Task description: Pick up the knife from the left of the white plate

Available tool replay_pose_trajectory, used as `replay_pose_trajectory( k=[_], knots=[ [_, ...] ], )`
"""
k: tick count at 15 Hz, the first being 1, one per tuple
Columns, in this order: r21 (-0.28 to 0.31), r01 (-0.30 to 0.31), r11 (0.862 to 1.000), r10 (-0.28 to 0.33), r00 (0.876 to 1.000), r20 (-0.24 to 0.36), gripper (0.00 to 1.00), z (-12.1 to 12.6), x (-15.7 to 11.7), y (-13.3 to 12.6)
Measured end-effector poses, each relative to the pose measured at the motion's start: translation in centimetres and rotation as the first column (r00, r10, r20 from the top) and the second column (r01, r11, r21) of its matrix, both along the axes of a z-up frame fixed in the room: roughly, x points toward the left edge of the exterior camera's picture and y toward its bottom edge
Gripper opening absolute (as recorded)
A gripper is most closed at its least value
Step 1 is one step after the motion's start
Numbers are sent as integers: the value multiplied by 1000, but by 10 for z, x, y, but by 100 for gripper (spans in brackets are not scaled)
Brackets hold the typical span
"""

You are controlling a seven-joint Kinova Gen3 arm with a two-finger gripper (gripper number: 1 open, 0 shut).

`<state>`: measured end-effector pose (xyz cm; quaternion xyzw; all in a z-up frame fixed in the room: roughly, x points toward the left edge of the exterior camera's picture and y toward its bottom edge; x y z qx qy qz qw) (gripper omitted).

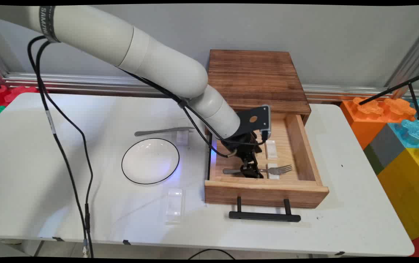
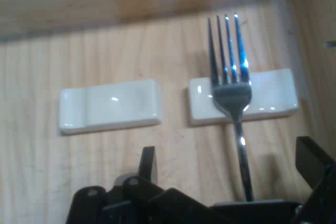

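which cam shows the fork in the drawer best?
Hand view. The fork fills the frame: four tines, its neck lying across a white rest, handle running down toward the gripper. Main view shows only the tines and a handle end in the drawer; the gripper hides the middle.

My gripper [image 2: 231,182] straddles, fingers apart, the handle of a fork [image 2: 233,95] whose neck lies across the nearer white rest [image 2: 262,98]; second rest [image 2: 110,106] beside it.
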<state>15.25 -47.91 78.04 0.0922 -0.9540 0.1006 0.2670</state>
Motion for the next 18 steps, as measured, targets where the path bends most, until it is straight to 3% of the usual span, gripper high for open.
replay_pose_trajectory(
  k=[8,18],
  knots=[
    [-1,-6,1000,6,1000,-30,100,32,1,-2],
    [-9,-38,999,37,997,-63,100,103,21,-3]
  ],
)
